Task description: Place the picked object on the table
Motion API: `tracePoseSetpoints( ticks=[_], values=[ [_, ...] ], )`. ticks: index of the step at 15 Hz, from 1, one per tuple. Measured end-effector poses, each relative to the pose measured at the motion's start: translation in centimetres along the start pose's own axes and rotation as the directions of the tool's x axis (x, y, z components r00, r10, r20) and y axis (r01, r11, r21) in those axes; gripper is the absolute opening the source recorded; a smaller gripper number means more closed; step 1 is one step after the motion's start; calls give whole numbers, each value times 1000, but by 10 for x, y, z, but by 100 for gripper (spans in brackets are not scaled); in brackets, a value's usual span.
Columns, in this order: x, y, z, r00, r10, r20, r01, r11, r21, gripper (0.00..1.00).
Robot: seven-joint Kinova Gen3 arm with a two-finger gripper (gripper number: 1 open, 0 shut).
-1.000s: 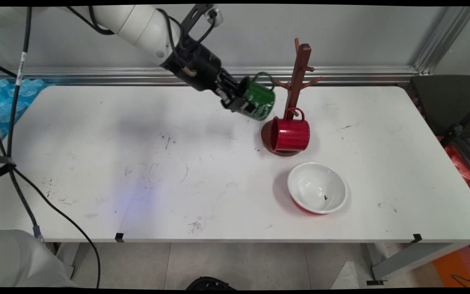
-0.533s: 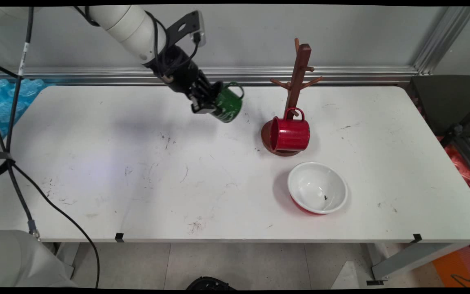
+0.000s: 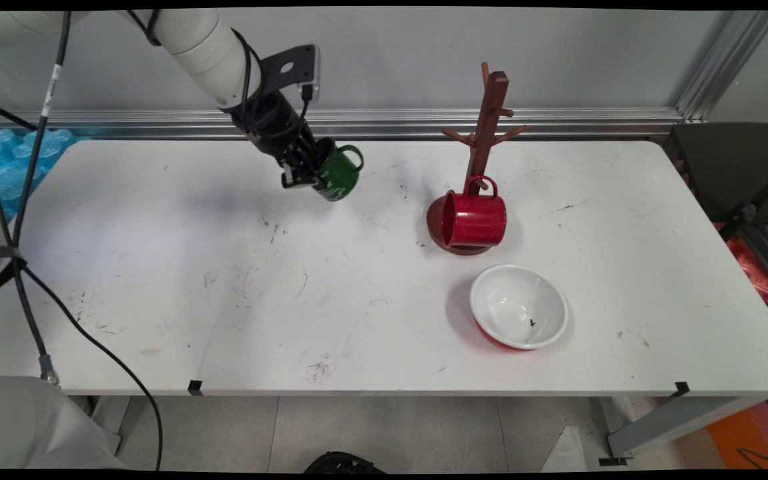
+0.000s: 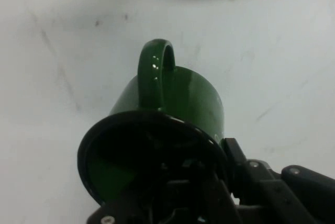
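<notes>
My black gripper (image 3: 309, 170) is shut on the rim of a green mug (image 3: 337, 174), which it carries tilted above the back middle of the white table (image 3: 157, 280). In the hand view the green mug (image 4: 172, 103) fills the centre, handle up, with one finger inside its dark mouth and the other outside its wall. To the right stands a brown wooden mug tree (image 3: 484, 133). A red mug (image 3: 474, 218) hangs by its handle from a low peg, over the tree's round base.
A bowl (image 3: 519, 306), white inside and red outside, sits in front of the mug tree. Blue bubble wrap (image 3: 17, 160) lies off the table's left end. Black cables (image 3: 31, 293) hang at the left. An aluminium rail runs along the back wall.
The arm has carried the green mug leftward, away from the mug tree, and a little lower towards the table. The red mug and the bowl have not moved.
</notes>
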Motion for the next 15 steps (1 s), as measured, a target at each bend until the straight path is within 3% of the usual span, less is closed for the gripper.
tracePoseSetpoints(
  ticks=[8,15],
  values=[
    [-8,-7,18,987,87,136,-91,996,23,0],
    [-12,-5,47,974,117,196,-122,992,18,0]
  ],
)
